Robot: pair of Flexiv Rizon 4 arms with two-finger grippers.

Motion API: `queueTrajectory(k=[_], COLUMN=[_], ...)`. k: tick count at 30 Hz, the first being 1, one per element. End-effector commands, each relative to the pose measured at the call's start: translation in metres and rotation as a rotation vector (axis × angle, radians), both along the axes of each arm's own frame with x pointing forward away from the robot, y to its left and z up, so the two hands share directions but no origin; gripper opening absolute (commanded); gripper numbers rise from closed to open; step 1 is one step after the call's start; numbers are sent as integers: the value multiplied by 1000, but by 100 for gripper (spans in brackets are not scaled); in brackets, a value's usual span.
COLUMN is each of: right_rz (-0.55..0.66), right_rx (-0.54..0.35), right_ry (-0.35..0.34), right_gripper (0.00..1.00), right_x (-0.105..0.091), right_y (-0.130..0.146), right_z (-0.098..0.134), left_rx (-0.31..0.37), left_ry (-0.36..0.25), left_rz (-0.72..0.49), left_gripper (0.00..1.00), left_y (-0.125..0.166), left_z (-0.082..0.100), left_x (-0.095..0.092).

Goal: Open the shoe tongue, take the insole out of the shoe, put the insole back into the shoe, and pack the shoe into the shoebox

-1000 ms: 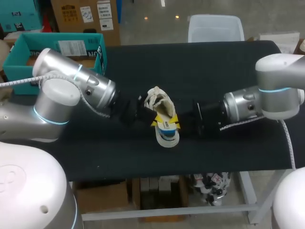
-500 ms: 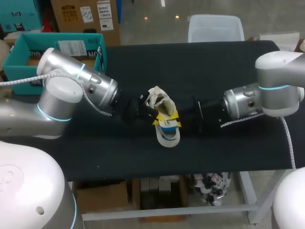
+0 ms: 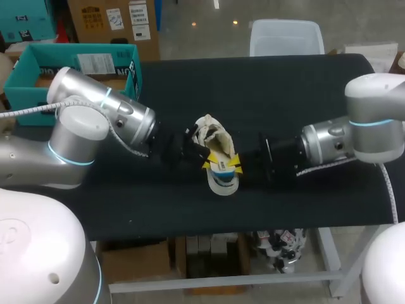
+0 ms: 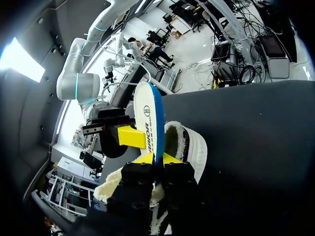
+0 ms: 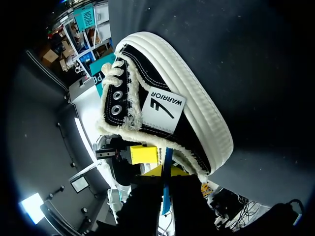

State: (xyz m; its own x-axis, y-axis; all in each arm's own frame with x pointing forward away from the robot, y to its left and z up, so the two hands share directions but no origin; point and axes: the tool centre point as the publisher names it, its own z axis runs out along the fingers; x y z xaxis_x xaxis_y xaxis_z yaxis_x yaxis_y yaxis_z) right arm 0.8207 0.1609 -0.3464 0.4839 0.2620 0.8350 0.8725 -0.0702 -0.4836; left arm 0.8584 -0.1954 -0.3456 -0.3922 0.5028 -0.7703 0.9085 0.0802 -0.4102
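Shoebox [image 3: 25,69] sits at the table's [image 3: 285,88] 10 o'clock edge. L pincer [image 3: 205,164], from 9 o'clock, is clamped on the insole [image 4: 146,115] we see sticking up out of the shoe [image 3: 212,136] at table ctr. R pincer [image 3: 236,162] grips it too, from 3 o'clock.

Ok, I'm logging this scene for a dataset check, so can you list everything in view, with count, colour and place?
table: one, black, under everything.
shoebox: one, teal, open, at the table's far left corner.
shoe: one, black with white sole and cream fleecy lining, mid-table between the grippers.
insole: one, white with a blue edge, standing up out of the shoe's opening.
left gripper: one, yellow tips, pinching the insole.
right gripper: one, yellow tips, pinching the insole from the opposite side.
left arm: one, silver, in front of the shoebox.
right arm: one, silver, at the table's right.
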Motion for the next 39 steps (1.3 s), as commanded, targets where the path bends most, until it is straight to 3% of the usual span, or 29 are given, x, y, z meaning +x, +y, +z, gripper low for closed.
queueTrajectory(k=[1,2,3,4,5,6,13,30,31,32,33,35,39], right_rz=[5,7,7,9,9,10,14,3,-2,-6,-11,-19,-28], right_rx=[7,10,10,10,10,11,-2,-35,-34,-36,-33,-36,-39], right_ry=[0,-1,-1,-2,-3,-4,-12,14,12,8,2,-5,-14], right_gripper=[0,0,0,0,0,0,0,0,14,42,49,53,45], right_x=[2,2,2,2,2,2,6,31,29,27,24,19,7], right_y=[1,1,1,1,1,1,0,1,1,-1,-2,-4,-6], right_z=[-3,-3,-3,-3,-3,-3,-3,-14,-12,-11,-9,-5,0], left_rx=[-4,-5,-6,-7,-6,-6,7,38,38,37,36,34,34], left_ry=[-18,-25,-29,-35,-37,-40,-49,-7,-7,-7,-8,-10,-13], left_rz=[1,-1,-4,-9,-10,-12,-17,14,14,14,14,13,15], left_gripper=[92,84,66,38,16,0,0,0,0,0,0,0,0], left_y=[2,2,3,4,4,3,0,-5,-5,-4,-3,-3,-2], left_z=[9,11,12,14,14,15,9,-9,-9,-8,-8,-7,-7], left_x=[-11,-13,-15,-17,-18,-19,-16,11,10,10,9,7,5])
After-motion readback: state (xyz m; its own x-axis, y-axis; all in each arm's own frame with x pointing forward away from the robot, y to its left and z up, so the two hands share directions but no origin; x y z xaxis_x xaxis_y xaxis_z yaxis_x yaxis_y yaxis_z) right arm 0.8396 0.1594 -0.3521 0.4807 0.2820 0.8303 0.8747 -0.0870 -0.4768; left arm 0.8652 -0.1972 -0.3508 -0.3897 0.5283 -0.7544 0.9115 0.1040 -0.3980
